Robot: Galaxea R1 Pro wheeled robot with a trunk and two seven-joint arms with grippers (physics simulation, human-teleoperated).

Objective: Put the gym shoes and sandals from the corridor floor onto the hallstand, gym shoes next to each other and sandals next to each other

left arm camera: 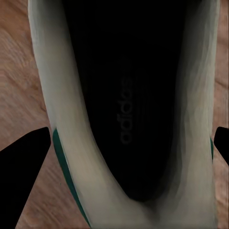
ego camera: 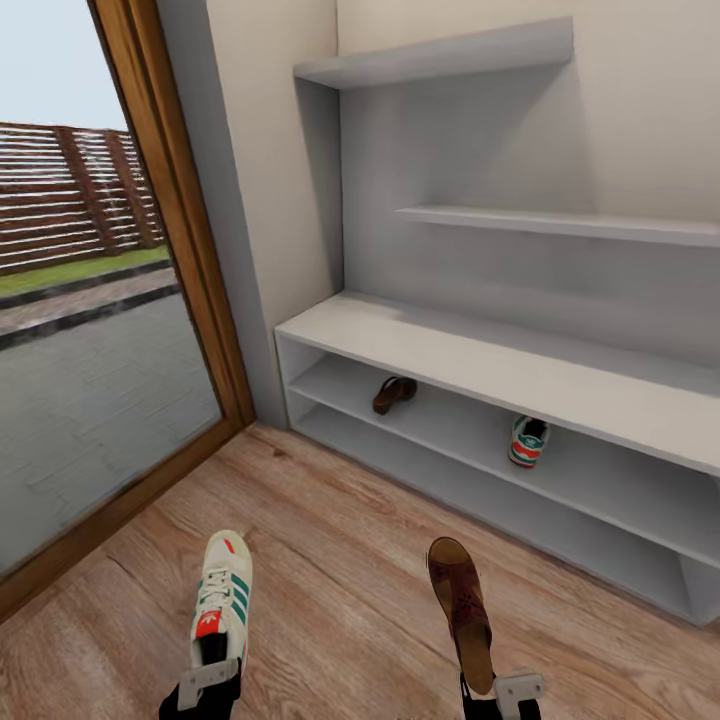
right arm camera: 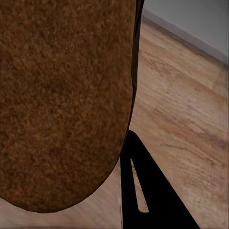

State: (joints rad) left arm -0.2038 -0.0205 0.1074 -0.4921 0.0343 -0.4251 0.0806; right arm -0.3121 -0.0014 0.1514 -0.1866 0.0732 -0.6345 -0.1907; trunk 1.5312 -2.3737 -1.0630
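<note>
My left jaws (ego camera: 210,685) are clenched on a white gym shoe (ego camera: 222,598) at its heel, toe pointing toward the hallstand (ego camera: 480,360) above the wood corridor floor (ego camera: 340,560). My right jaws (ego camera: 500,692) grasp a brown sandal (ego camera: 460,610) the same way. On the rack's middle shelf – well apart – sit the other sandal (ego camera: 394,394) and the other gym shoe (ego camera: 528,441).

I see a white shoe (ego camera: 222,597) with green stripes, a red tag and black inside. Next to it is a brown sandal (ego camera: 461,609). The floor (ego camera: 340,560) is light brown wood with dark knots. The rack (ego camera: 520,360) is pale grey-white.
</note>
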